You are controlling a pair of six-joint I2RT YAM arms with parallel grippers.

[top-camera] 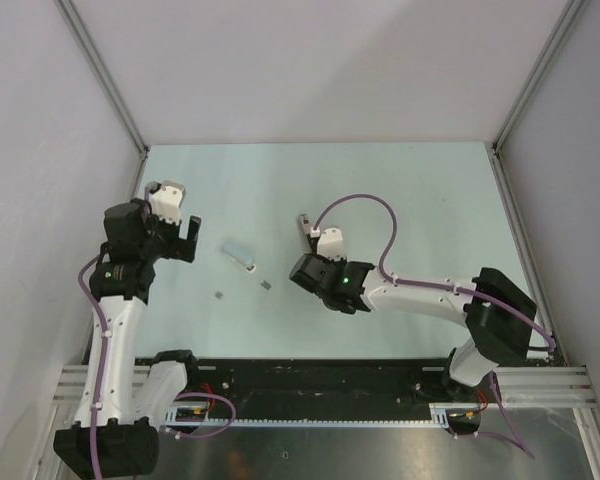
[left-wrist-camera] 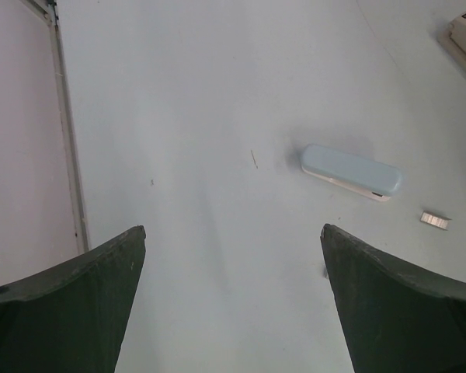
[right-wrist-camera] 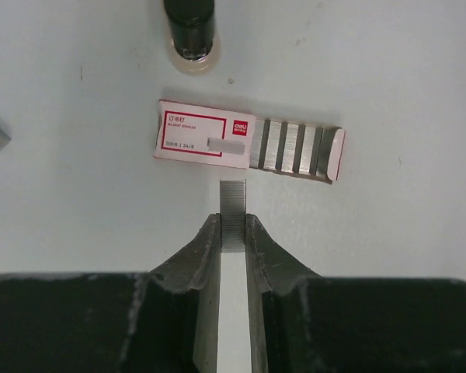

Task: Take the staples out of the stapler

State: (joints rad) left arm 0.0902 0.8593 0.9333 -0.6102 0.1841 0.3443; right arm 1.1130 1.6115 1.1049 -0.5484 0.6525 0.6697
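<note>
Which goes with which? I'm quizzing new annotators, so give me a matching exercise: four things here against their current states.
1. left gripper
2. right gripper
3. stapler
4. staple box

A. slid partly open
B. open, holding nothing
C. lying flat, untouched
D. shut on a staple strip

Pairs: 1-B, 2-D, 3-C, 4-A

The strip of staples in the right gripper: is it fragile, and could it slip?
Probably fragile: the strip of staples is thin and finely ribbed, so a hard squeeze may split it. The right gripper pinches only its near end, on smooth metal, so it might slip or pivot.
</note>
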